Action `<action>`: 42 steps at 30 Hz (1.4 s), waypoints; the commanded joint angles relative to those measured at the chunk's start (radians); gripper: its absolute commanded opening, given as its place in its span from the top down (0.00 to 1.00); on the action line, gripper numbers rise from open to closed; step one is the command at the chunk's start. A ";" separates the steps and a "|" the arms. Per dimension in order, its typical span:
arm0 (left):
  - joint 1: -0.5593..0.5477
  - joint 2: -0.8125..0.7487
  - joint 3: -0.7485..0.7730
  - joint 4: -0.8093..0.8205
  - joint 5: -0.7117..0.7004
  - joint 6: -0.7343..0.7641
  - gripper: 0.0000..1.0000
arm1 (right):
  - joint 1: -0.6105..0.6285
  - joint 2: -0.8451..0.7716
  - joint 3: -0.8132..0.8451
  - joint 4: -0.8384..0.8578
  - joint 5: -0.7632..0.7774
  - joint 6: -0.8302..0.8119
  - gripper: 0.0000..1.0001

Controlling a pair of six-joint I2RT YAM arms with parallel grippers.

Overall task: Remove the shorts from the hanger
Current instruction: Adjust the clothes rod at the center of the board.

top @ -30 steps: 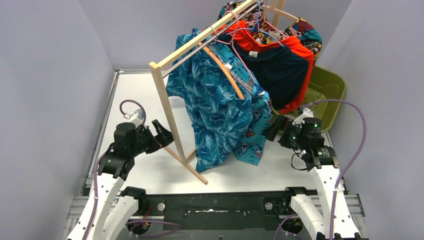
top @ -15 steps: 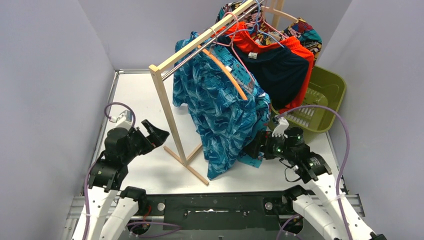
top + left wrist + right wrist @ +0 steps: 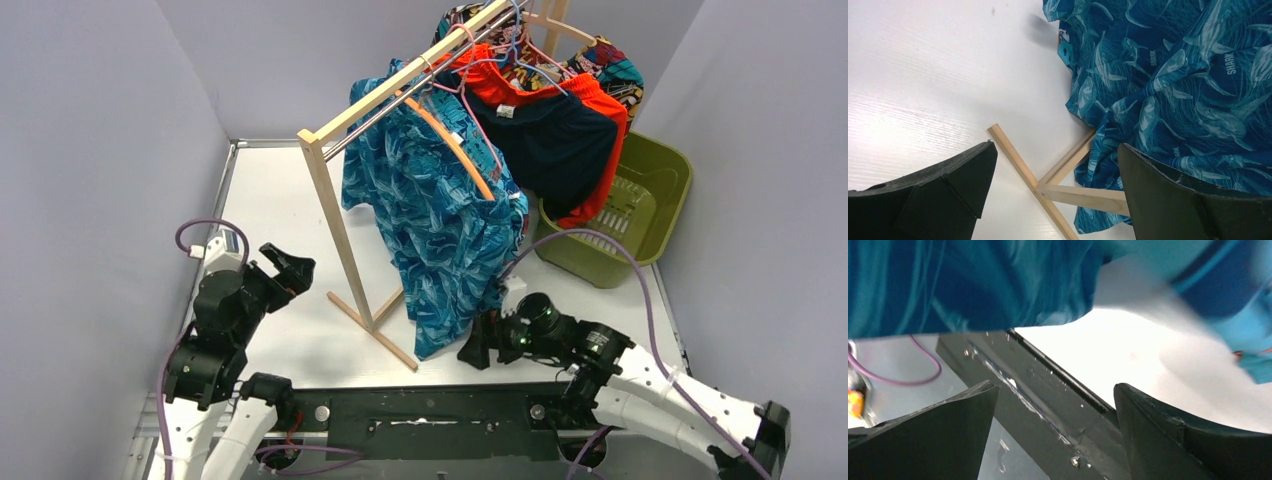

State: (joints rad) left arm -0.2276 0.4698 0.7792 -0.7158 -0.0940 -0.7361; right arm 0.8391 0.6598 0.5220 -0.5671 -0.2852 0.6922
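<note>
We see the shorts hung on the wooden rack, centre to 1 o'clock, orange-red pair by the rim of the green basket at 2 o'clock, left gripper spread at 8 o'clock, right gripper spread at 6 o'clock

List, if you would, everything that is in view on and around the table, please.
Light wooden clothes rack: 1, pale wood, standing mid-table.
Teal shark-print fabric shorts: 1, teal-blue, hanging at the rack's near end.
Turquoise cartoon-print shorts: 1, turquoise, mostly hidden behind the teal pair.
Plain navy shorts: 1, navy, farther along the rail.
Plain orange-red shorts: 1, orange-red, behind the navy pair.
Multicolour patterned shorts: 1, mixed colours, rail's far end.
Curved hangers: several, orange and pink, on the rail.
Green plastic basket: 1, olive green, right of the rack.
White table: 1, white, under everything.
Left gripper: 1, black, open, left of the rack's foot.
Right gripper: 1, black, open, near the teal shorts' hem.
</note>
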 commanded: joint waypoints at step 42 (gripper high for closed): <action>-0.002 -0.196 -0.001 0.012 -0.308 0.050 0.08 | 0.204 1.202 0.396 0.751 -0.079 -0.134 0.34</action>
State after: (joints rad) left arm -0.2276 0.2871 0.7269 -0.7162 -0.3683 -0.6952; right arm 1.1126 1.7485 0.8093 0.2352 -0.3786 0.6727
